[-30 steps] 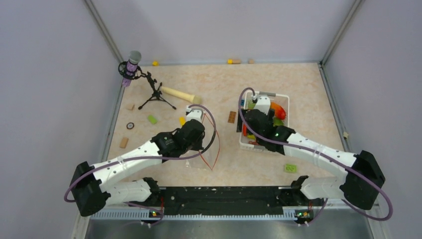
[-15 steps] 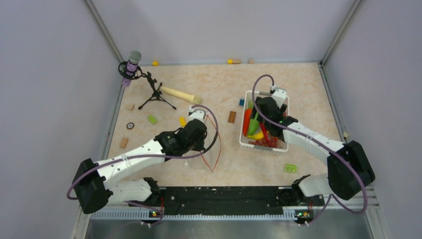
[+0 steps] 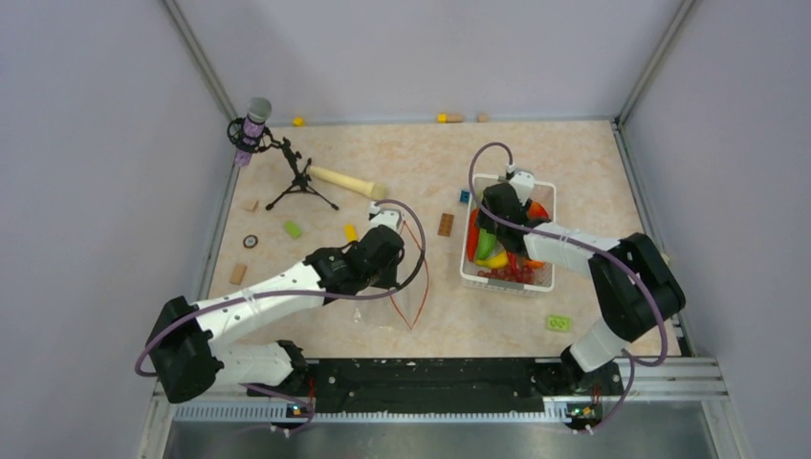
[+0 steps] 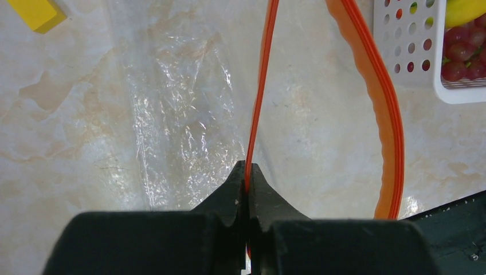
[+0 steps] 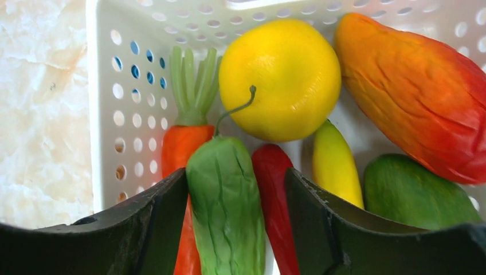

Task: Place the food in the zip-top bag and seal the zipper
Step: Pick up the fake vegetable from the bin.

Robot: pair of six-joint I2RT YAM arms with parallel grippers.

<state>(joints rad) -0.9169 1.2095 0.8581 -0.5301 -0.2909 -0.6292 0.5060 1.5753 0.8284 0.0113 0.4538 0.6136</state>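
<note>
Early going — left claw pinches the bag's zipper, mouth gaping on the surface. Right claw straddles a cucumber in the basket, spread wide (no grip yet). The food sits there — nothing bagged, nothing sealed.

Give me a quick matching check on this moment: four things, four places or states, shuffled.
1 left fingers
2 green cucumber
3 wooden stick
4 yellow block

A between the open right fingers, in the basket
B beside the microphone tripod
C shut on the zipper
D on the table by the zip-top bag

Pairs: 1-C, 2-A, 3-B, 4-D
</note>
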